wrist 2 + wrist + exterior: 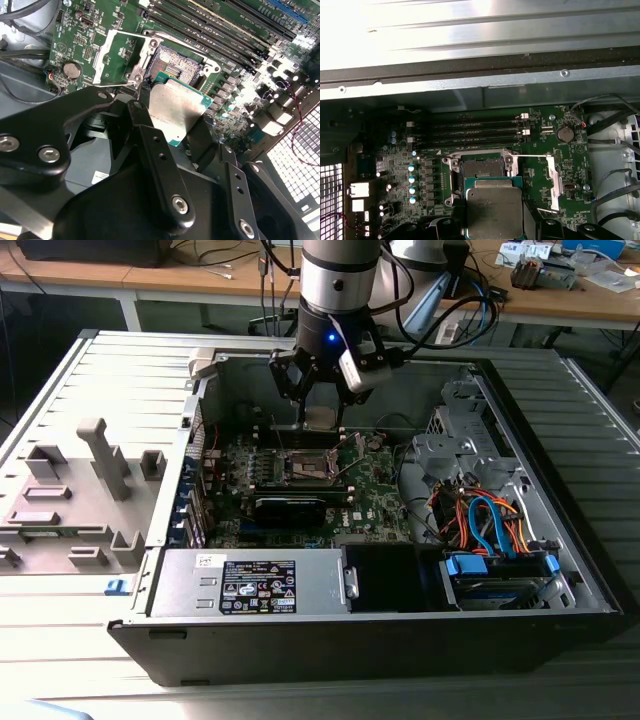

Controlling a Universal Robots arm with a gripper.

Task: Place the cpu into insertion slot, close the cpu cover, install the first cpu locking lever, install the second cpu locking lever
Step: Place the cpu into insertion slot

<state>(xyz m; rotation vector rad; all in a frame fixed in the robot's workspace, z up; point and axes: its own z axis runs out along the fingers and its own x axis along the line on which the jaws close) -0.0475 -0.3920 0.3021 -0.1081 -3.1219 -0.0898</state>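
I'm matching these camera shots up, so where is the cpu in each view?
Exterior view: cpu held in the gripper, just above the insertion slot in the picture.
Second wrist view: cpu in the gripper, beside the insertion slot.
First wrist view: cpu right beside the insertion slot.
Shared landmark: the insertion slot, its dark centre uncovered.

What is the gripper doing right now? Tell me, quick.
Gripper: shut on the chip, holding it close to the open socket, not yet seated.
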